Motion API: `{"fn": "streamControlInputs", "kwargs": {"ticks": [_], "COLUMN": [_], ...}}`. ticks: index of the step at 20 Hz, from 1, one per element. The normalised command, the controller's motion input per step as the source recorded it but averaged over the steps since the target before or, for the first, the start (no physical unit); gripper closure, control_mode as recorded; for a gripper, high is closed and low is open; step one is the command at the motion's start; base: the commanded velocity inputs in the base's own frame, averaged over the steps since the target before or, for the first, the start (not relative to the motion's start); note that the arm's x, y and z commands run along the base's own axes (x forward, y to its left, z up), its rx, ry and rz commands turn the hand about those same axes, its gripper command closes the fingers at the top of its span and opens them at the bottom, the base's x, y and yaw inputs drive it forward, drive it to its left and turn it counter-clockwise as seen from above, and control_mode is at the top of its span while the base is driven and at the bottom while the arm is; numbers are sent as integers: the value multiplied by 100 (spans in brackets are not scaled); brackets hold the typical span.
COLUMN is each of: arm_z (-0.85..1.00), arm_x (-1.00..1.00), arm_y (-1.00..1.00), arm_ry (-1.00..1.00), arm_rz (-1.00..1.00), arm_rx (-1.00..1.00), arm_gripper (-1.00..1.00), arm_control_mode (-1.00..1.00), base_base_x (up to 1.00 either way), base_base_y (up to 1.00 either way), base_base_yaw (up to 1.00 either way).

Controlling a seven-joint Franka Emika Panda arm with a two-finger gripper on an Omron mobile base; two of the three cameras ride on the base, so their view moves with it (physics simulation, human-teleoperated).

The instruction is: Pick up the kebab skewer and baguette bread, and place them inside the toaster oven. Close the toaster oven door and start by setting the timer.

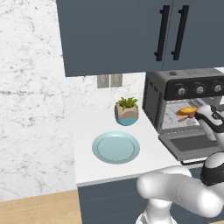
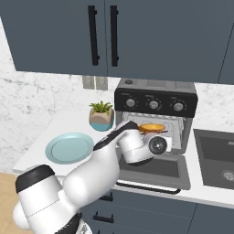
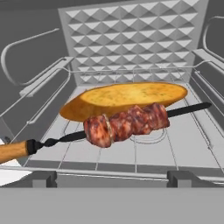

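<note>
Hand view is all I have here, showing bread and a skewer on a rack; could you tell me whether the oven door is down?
Observer: Yes, the toaster oven door lies flat open.
Operator: Is anything left on the counter?
Observer: A pale blue plate, bare.
Operator: Anything else nearby?
Observer: A small potted plant behind the plate, left of the toaster oven.

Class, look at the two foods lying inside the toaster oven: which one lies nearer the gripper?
The kebab skewer: its reddish-brown meat chunks lie in front of the golden baguette bread, which sits deeper in, toward the back wall.
</note>
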Motion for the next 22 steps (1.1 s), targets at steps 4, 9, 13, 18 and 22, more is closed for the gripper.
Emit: {"fn": "streamControlInputs", "kwargs": {"ticks": [4, 9, 13, 18, 22], "arm_z": [0, 0, 0, 0, 0], "arm_x": [24, 22, 22, 24, 23], "arm_y": [0, 0, 0, 0, 0], "arm_ry": [0, 0, 0, 0, 0], "arm_rz": [0, 0, 0, 0, 0], "arm_rx": [1, 0, 0, 0, 0], "arm_gripper": [-100, -100, -100, -100, -100], "arm_control_mode": [-100, -100, -100, -100, -100], "base_base_x": [0, 0, 0, 0, 0], "base_base_y": [0, 0, 0, 0, 0], "base_base_yaw": [0, 0, 0, 0, 0]}}
